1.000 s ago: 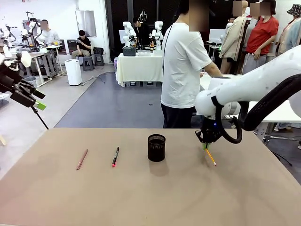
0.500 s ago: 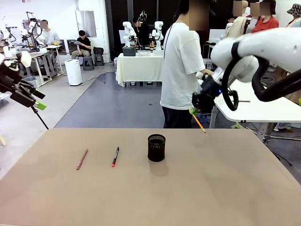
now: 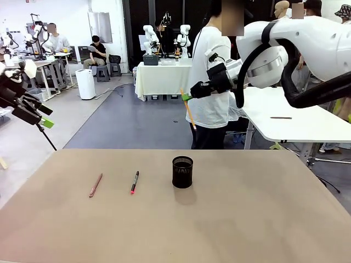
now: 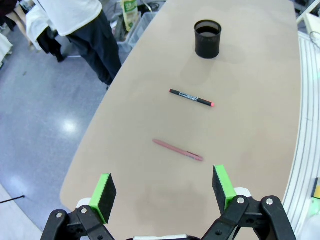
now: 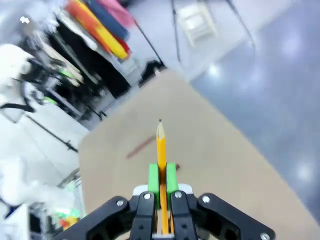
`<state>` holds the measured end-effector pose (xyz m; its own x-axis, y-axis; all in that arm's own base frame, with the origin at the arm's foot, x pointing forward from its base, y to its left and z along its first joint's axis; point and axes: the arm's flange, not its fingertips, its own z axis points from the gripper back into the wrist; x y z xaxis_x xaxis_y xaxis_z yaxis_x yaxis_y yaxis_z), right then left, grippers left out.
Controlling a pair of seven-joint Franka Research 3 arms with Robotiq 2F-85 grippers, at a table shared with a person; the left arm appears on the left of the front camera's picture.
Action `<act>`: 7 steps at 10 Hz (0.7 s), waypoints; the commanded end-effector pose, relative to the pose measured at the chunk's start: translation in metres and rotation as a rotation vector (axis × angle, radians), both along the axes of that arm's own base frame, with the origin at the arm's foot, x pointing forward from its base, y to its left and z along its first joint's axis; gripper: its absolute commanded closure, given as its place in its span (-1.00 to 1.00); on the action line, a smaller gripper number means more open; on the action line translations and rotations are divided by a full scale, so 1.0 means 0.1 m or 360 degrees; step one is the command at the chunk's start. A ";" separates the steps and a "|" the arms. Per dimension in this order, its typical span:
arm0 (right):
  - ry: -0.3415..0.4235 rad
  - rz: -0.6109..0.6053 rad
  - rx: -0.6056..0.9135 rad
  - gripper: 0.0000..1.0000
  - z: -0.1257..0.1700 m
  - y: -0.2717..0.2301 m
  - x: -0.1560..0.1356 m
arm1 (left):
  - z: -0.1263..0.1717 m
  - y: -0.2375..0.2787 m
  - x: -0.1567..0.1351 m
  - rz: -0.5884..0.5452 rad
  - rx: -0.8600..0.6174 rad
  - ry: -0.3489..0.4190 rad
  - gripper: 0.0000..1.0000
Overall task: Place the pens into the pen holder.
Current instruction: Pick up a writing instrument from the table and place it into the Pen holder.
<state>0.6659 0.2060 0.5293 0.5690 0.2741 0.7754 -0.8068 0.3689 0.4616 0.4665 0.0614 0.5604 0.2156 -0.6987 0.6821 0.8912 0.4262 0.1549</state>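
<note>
My right gripper [image 3: 186, 97] hangs high above the table, over the black mesh pen holder [image 3: 182, 171], shut on a yellow-orange pencil [image 3: 188, 111] that points down and a little right. In the right wrist view the pencil [image 5: 161, 150] sticks out from between the shut green pads [image 5: 153, 179]. A black pen with a pink tip [image 3: 134, 182] and a reddish-brown pen [image 3: 95, 185] lie on the table left of the holder. My left gripper [image 3: 45, 117] is open at the far left, off the table. Its wrist view shows its open pads [image 4: 106, 191], both pens [image 4: 191, 97] [image 4: 178, 150] and the holder [image 4: 207, 38].
The tan table [image 3: 247, 219] is bare right of and in front of the holder. A person in a white shirt [image 3: 215, 71] stands at the far edge, behind my right arm. A white table [image 3: 296, 123] stands at the back right.
My right gripper has risen from the table at the right with the pencil and swung left, now high above the pen holder. The left arm and the two lying pens have not moved.
</note>
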 end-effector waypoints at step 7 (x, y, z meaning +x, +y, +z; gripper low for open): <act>-0.0159 0.0408 0.0287 1.00 -0.28 -0.24 -0.11 | 0.01 0.00 -0.02 -0.0009 -0.0013 -0.0004 -1.00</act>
